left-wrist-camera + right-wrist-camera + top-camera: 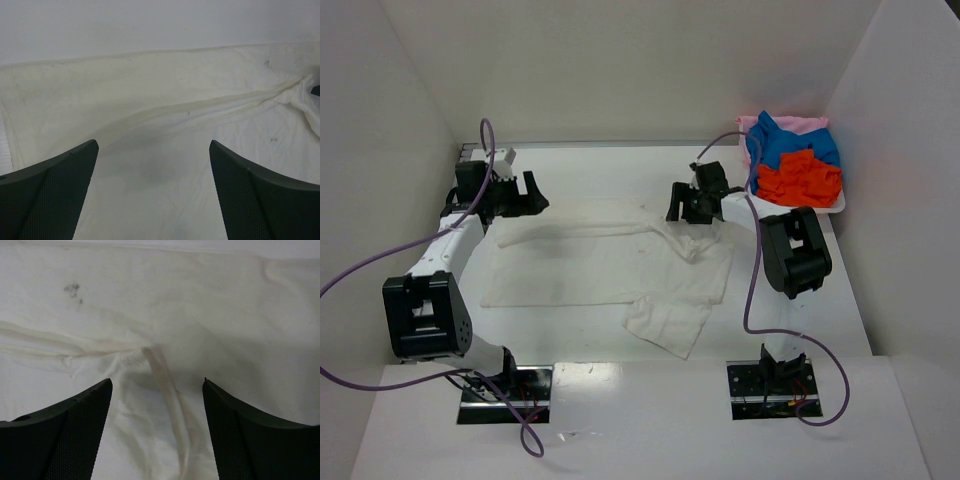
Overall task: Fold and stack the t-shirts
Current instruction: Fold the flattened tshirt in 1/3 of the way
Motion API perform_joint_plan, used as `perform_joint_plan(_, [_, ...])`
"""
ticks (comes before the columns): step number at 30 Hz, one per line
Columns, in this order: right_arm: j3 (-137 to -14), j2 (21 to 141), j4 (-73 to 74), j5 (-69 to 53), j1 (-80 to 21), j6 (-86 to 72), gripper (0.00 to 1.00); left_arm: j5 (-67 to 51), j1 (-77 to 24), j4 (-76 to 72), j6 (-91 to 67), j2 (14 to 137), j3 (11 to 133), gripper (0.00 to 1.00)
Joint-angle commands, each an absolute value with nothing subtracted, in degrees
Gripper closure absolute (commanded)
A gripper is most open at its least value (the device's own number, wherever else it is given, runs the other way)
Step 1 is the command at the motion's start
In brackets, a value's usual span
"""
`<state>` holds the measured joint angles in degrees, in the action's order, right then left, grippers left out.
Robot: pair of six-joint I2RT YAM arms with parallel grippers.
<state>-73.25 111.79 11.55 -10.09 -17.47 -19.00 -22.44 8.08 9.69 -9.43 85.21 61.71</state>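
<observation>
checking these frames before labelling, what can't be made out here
- Top view: pink t-shirt is mostly buried under the blue t-shirt and orange t-shirt; the tray shows only a rim.
- Wrist views: off-white t-shirt runs off the frame sides; its dark specks are too small to identify.

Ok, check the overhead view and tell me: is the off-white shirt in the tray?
No, the off-white shirt lies spread on the table; the tray holds the coloured shirts.

free: table [570, 335] strip along near edge | blocked: far-right corner, tray [828, 209] heaped with t-shirts [798, 165]
</observation>
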Motion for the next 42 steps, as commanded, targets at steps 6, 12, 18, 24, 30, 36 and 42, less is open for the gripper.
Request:
perform_joint_plan(6, [-77.4,115.7,6.8,-14.0,-20.1,-18.5,0.35,-24.3,8.3,8.7,-10.2,86.0,61.4,0.0])
perform_joint_plan(12, [-81.6,119.7,10.5,-12.4,-22.1,-17.4,0.69,-23.7,8.3,9.2,-10.2,86.6,61.4,0.0])
perform_joint_plan(18, [-79.2,114.2,10.4,-12.4,-23.4,-19.4,0.91,-23.2,8.3,9.2,-10.2,86.6,61.4,0.0])
perform_joint_plan(24, [-70.1,103.1,7.5,-14.5,-26.7,-24.1,0.89,-23.7,8.3,10.5,-10.7,88.5,62.7,0.0])
perform_joint_plan(30, [-60.0,98.4,3.6,-22.2,-32.0,-30.3,0.83,-23.7,8.3,11.5,-10.7,89.9,63.7,0.0])
perform_joint_plan(36, [-56.1,97.0,5.0,-18.8,-36.3,-32.0,0.41,-24.3,8.3,11.5,-10.7,89.4,63.7,0.0])
perform_joint_plan(42, [-56.1,87.7,8.4,-6.3,-34.8,-31.4,0.29,-24.3,8.3,11.5,-10.7,89.4,63.7,0.0])
